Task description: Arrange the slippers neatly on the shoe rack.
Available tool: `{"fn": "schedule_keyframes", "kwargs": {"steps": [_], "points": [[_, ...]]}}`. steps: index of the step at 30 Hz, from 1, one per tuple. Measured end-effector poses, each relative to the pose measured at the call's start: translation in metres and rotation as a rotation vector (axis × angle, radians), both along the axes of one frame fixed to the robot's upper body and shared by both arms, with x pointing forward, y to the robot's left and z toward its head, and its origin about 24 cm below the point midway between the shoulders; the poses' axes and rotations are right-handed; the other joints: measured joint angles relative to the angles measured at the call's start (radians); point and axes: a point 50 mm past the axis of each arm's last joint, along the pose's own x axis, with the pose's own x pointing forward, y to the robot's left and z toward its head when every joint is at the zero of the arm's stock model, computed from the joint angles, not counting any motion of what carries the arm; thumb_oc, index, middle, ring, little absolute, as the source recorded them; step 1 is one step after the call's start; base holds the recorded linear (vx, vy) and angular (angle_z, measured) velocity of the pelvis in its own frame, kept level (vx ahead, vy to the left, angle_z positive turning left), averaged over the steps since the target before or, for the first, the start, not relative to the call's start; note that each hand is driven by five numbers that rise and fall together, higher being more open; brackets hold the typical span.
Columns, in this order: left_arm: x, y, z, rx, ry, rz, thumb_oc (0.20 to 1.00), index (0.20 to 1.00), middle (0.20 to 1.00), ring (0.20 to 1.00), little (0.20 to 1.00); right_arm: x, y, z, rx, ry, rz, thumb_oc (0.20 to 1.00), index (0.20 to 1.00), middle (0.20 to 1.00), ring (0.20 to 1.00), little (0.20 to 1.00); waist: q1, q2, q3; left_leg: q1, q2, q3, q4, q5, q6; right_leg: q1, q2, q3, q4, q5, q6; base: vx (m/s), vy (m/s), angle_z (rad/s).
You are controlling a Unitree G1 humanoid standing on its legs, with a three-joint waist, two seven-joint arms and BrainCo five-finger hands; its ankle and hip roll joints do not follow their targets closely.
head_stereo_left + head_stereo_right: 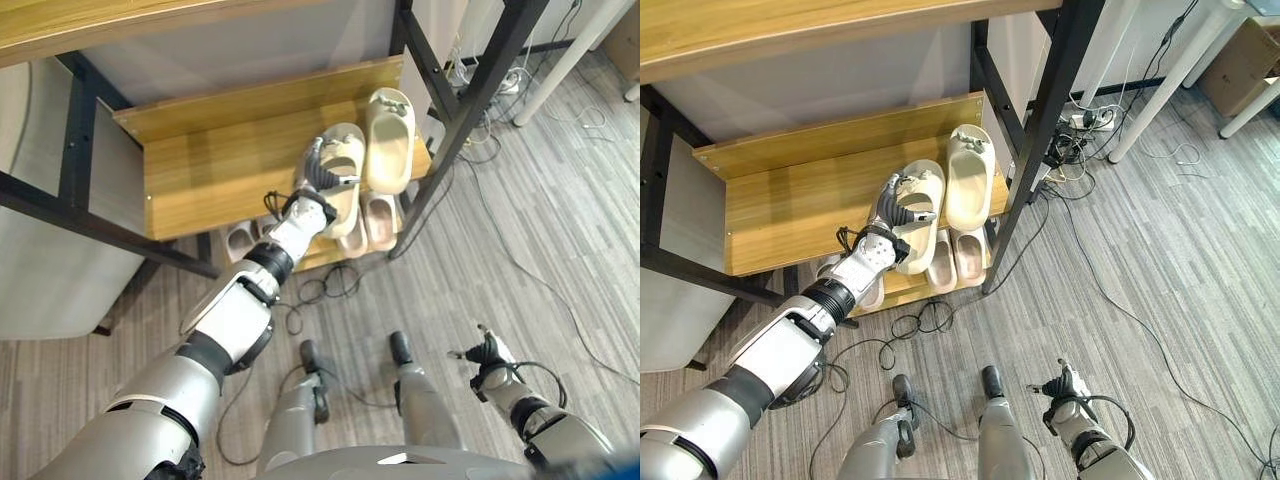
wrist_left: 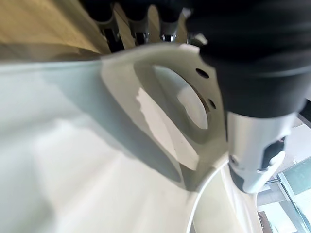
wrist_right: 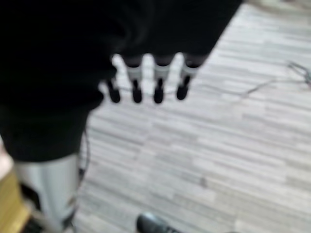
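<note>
A: What do the fingers (image 2: 138, 29) hold?

B: The left hand (image 1: 322, 172) is open at a cream slipper (image 1: 343, 170) on the shoe rack (image 1: 210, 165), just left of its mate (image 1: 388, 135). The right hand (image 1: 487, 360) hangs relaxed, low on the right.

A: Risk?

B: A sideways move could leave it crooked or nudge the mate.

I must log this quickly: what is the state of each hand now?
Left hand: open at a cream slipper on the rack shelf.
Right hand: open, holding nothing, above the floor.
</note>
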Motion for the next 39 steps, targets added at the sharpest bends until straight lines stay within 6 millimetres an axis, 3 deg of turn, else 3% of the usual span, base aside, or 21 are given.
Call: {"fn": "schedule_keyframes", "kwargs": {"steps": [28, 33, 39], "points": [[0.006, 0.009, 0.005, -0.024, 0.035, 0.115, 1.000, 1.000, 1.000, 1.000, 1.000, -0.007, 0.000, -0.004, -0.008, 0.029, 0.004, 1.000, 1.000, 1.000, 1.000, 1.000, -0.026, -0.002, -0.030, -0.017, 0.020, 0.023, 0.014, -0.015, -0.004, -0.025, 0.013, 0.018, 0.001, 0.002, -0.001, 0.01, -0.010, -0.02], [0.009, 0.018, 0.010, -0.151, 0.042, 0.196, 1.000, 1.000, 1.000, 1.000, 1.000, -0.007, 0.004, -0.005, -0.002, 0.028, 0.007, 1.000, 1.000, 1.000, 1.000, 1.000, -0.029, -0.002, -0.033, -0.015, 0.030, 0.024, 0.013, -0.014, -0.006, -0.017, 0.026, 0.018, 0.002, 0.007, -0.006, 0.04, -0.027, -0.04], [0.010, 0.023, 0.020, -0.187, -0.023, 0.264, 1.000, 1.000, 1.000, 1.000, 1.000, -0.006, 0.010, -0.005, 0.005, 0.013, 0.021, 1.000, 1.000, 1.000, 1.000, 1.000, -0.031, -0.002, -0.033, 0.002, 0.036, 0.024, 0.003, -0.008, -0.011, -0.008, 0.033, 0.017, 0.003, 0.007, -0.008, 0.04, -0.020, -0.01]]}}
